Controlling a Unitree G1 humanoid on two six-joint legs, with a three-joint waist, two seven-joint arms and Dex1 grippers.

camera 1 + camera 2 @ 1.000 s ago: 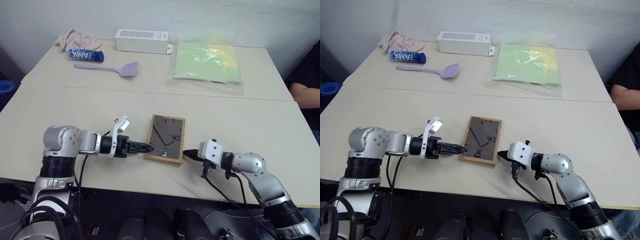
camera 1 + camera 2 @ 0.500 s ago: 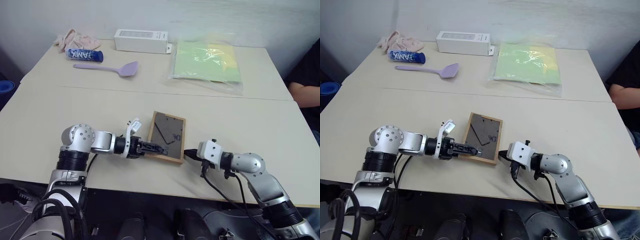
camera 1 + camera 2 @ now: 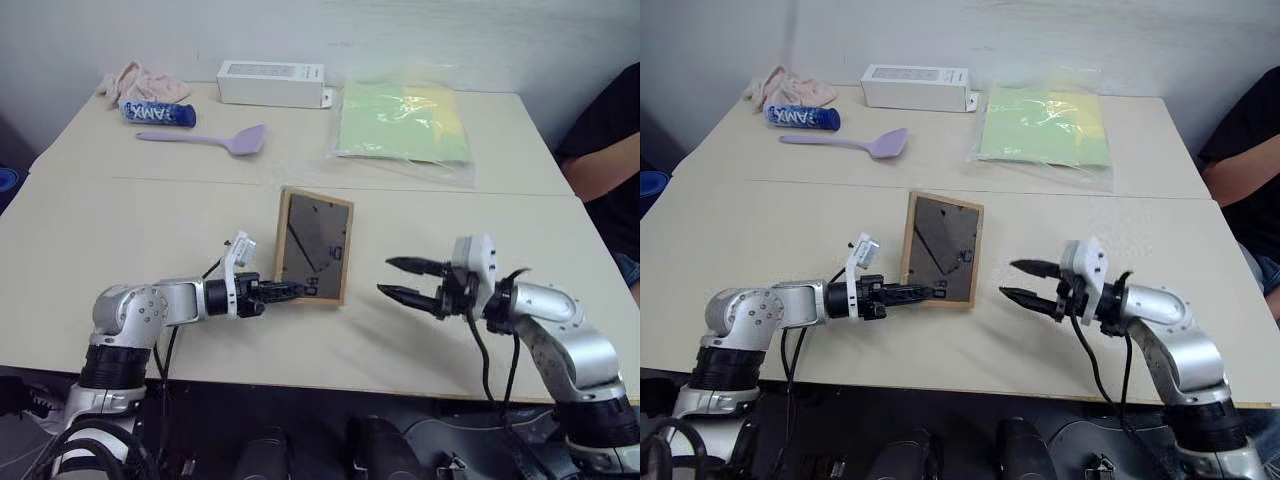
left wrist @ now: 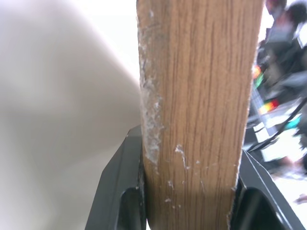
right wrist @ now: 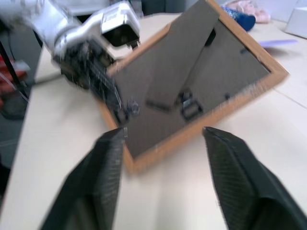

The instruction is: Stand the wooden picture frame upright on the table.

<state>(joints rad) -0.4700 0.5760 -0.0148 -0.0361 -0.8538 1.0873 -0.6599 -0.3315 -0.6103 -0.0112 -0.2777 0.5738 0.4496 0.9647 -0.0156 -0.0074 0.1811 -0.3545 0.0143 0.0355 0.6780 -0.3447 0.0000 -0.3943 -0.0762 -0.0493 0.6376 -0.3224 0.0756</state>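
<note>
Frame [image 3: 314,247] tilted up, near edge on table [image 3: 120,220]; left gripper [image 3: 290,291] clamps its lower edge. Right gripper [image 3: 400,281] at 3 o'clock, wide, empty.

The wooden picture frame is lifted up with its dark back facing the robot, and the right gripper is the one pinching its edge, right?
Not quite. The left gripper is the one pinching the wooden picture frame; the left wrist view shows its fingers clamped on the wood. The right gripper is open and apart from it. The frame is lifted, dark back toward the robot.
</note>
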